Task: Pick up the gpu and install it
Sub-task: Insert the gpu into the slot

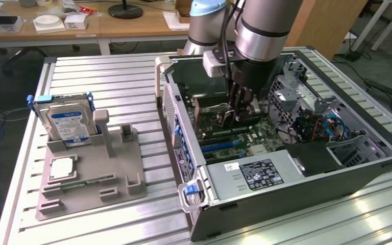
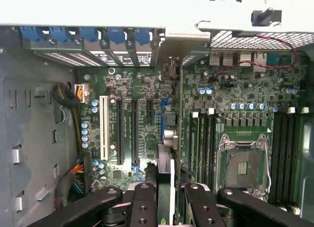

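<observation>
Where the end effector reaches down into the open tower case, its black jaws stand partly closed, clamped on the gpu. The gpu is a thin dark card, held edge-on just above the green motherboard slots. Exterior view, nine o'clock from the case: a grey moulded tray on the ribbed metal table, with a silver hard drive standing upright in it.

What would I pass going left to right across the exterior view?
Hard drive → case wall → claw gripping the gpu → blue cables.
</observation>
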